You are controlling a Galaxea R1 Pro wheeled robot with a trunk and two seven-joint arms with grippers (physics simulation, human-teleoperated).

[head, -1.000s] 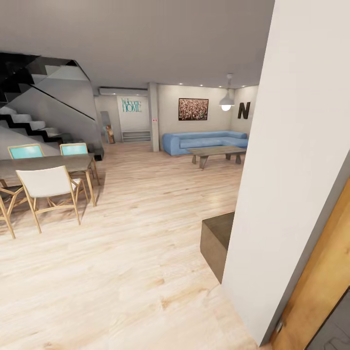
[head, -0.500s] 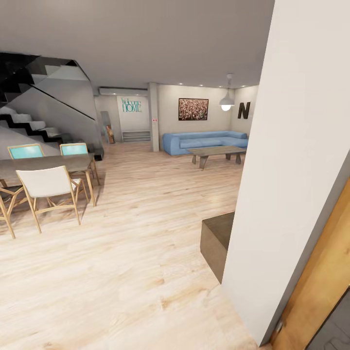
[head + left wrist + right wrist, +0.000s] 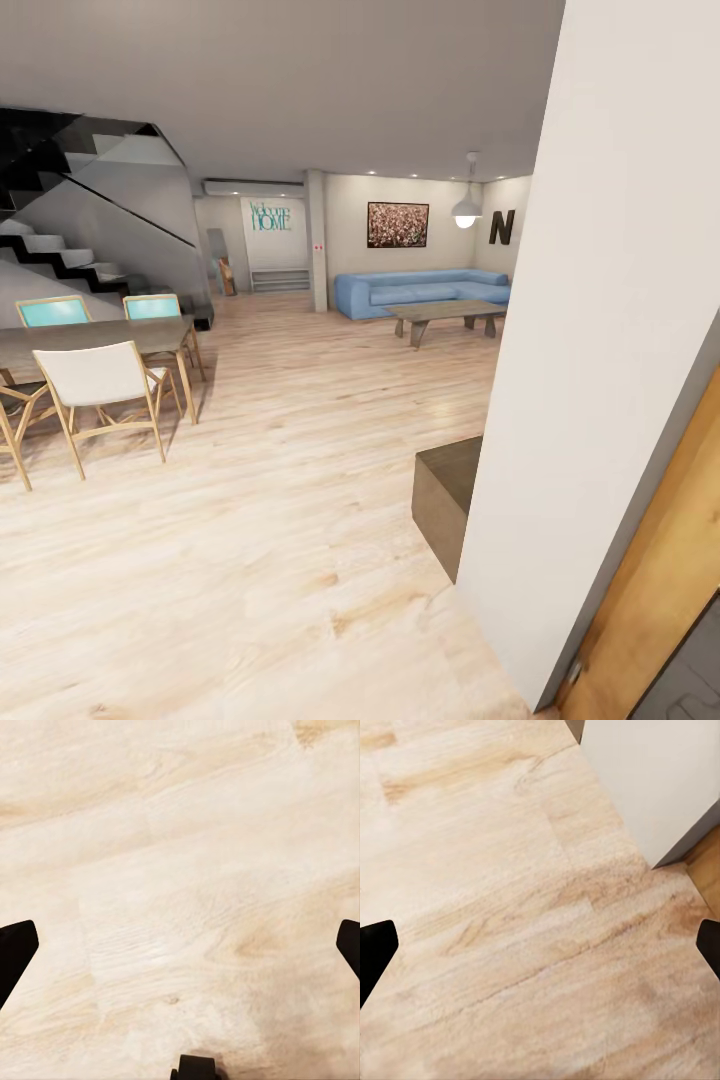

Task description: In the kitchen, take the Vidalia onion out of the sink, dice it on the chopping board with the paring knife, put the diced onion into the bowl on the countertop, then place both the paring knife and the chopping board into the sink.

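Note:
The sink, the Vidalia onion, the chopping board, the paring knife, the bowl and the countertop are out of view. I am in a living and dining room. In the left wrist view my left gripper (image 3: pixel 180 945) hangs open over pale wooden floor (image 3: pixel 180 870), its black fingertips (image 3: pixel 15 952) at the frame's two sides with nothing between them. My right gripper (image 3: pixel 540 949) is open too, over the same floor (image 3: pixel 510 907), close to the foot of a white wall (image 3: pixel 660 780).
A white wall (image 3: pixel 610 300) with an orange wooden door (image 3: pixel 665 590) stands close on the right, a low dark block (image 3: pixel 445 500) at its base. A dining table (image 3: pixel 90 340) with chairs (image 3: pixel 100 385) is at left. Blue sofa (image 3: pixel 420 290), coffee table (image 3: pixel 445 315) and stairs (image 3: pixel 60 250) lie farther back.

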